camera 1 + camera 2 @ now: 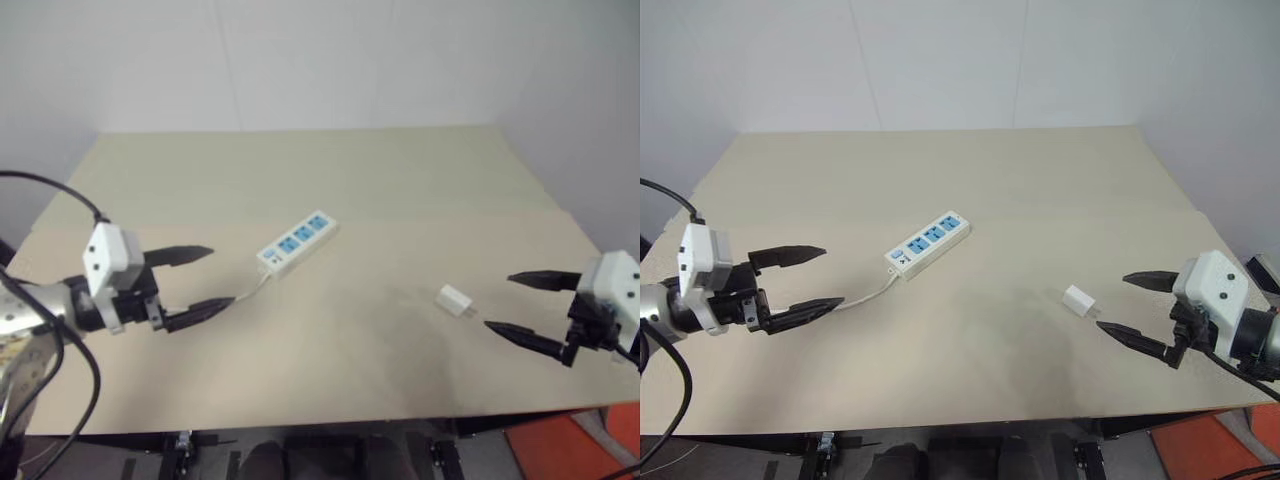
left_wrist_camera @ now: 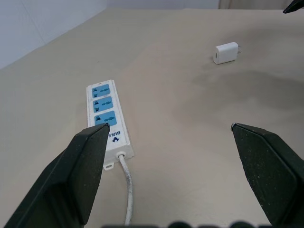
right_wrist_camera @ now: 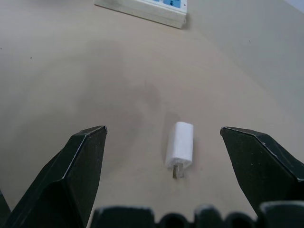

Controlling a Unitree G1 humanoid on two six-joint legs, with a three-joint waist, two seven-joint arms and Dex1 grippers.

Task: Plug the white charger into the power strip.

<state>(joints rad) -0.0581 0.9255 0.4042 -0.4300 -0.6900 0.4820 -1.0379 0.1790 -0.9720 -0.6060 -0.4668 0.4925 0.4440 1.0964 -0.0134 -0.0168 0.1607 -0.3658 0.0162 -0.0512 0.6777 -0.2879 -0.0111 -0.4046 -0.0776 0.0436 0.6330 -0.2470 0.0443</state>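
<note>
Black-fingered and spread wide, my right pincer (image 1: 1129,308) hovers empty just beside the white charger (image 1: 1078,301) lying on the table (image 1: 1040,180). Left pincer (image 1: 807,280) gapes near the power strip (image 1: 928,242). Nothing's grasped yet; next I'd close on the charger.

Soft, even overhead light; faint shadows on the table (image 1: 970,190); slight blur.

Both eye views look down from above the near edge of the table (image 1: 420,180), facing its far edge. Each wrist view sits low and close over the table; both share the power strip (image 2: 107,116) and white charger (image 3: 180,145).
</note>
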